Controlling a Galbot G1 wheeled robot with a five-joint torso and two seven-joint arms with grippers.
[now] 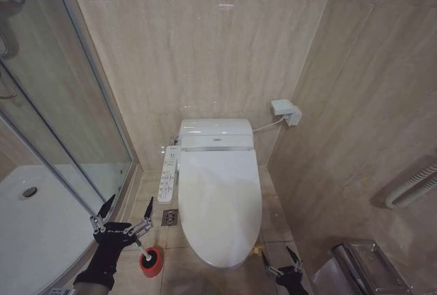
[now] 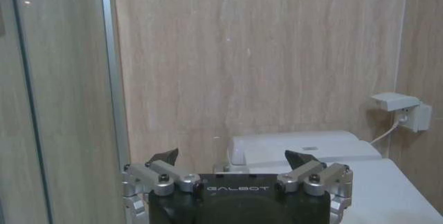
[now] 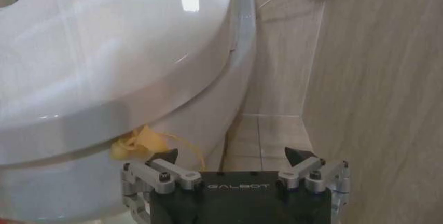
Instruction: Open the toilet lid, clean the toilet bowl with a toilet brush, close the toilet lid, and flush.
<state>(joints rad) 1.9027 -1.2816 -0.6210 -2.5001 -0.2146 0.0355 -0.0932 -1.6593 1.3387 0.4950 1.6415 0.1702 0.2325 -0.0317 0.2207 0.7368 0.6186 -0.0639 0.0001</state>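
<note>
porcelain fills the middle of the scene: the toilet lid (image 1: 220,203) is seen shut down flat over the toilet bowl (image 3: 207,115), and a yellow strap (image 3: 138,142) is tied at its near rim (knotted, hanging loose). the left gripper (image 1: 126,214) is held low at the near left, beside the glass shower door (image 1: 61,110), its fingers spread wide and holding nothing. just below it the toilet brush (image 1: 142,249) is stood in its red holder (image 1: 151,261) on the floor tiles (image 1: 273,220). the right gripper (image 1: 281,258) is held near the lid's near right edge, fingers wide and empty, close to the strap.
</note>
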